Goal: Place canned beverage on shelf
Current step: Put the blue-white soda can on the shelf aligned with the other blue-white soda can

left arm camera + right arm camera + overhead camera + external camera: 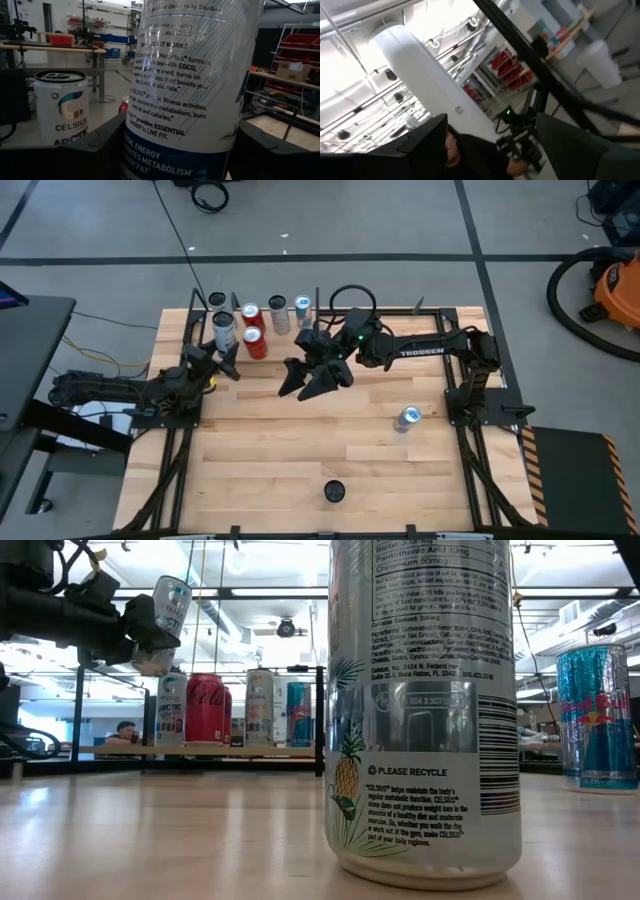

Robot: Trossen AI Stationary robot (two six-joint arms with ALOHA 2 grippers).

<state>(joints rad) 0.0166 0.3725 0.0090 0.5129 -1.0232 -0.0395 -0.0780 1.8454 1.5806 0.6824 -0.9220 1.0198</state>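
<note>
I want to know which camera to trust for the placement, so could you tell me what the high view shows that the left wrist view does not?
Only the high view shows the right gripper, open and empty, and two loose cans on the tabletop. Only the left wrist view shows the held can's printed label. Both show the left gripper holding it beside the shelf's white can.

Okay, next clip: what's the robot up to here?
The left pincer holds a white Celsius can raised beside the shelf at the table's far edge, where several cans already stand. The right pincer hangs open and empty over the middle of the table. A blue can and a Celsius can near the front edge are still waiting on the tabletop.
</note>
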